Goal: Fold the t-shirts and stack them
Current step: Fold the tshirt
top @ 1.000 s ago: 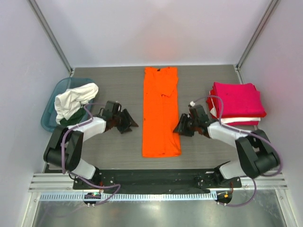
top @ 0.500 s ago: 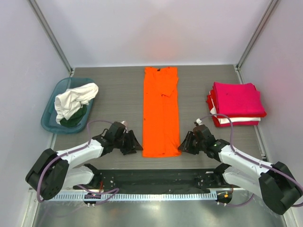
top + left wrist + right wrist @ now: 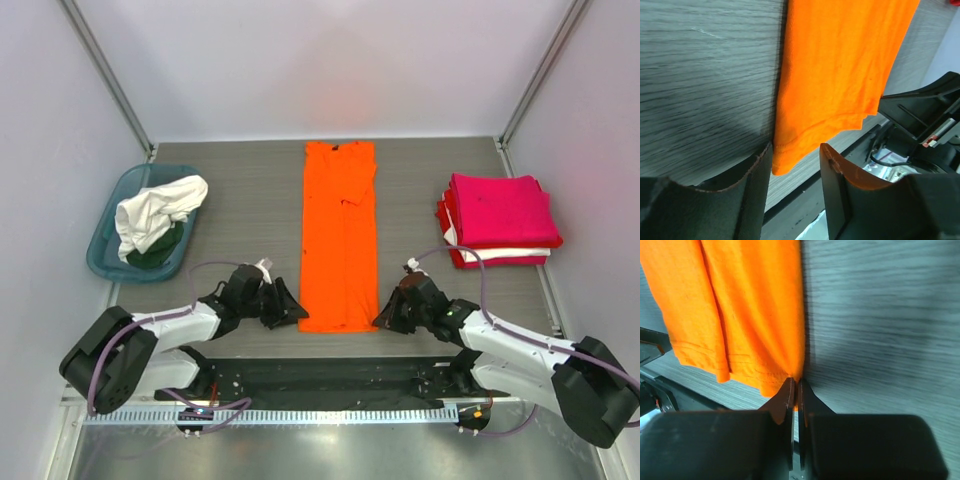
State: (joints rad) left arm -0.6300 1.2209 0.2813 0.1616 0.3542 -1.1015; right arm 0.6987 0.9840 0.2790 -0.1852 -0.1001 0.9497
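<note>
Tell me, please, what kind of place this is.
Probably a laboratory robot cell, not a home: white panels enclose the table, and the left arm and right arm are bolted to a metal rail.

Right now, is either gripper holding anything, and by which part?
The right gripper pinches the orange t-shirt at its near right hem corner. The left gripper is open, fingers straddling the near left corner, holding nothing.

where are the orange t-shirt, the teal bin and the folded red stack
orange t-shirt [image 3: 340, 230], top external view, middle of the long folded strip
teal bin [image 3: 105, 232], top external view, bare left wall
folded red stack [image 3: 500, 208], top external view, top face of the uppermost shirt
</note>
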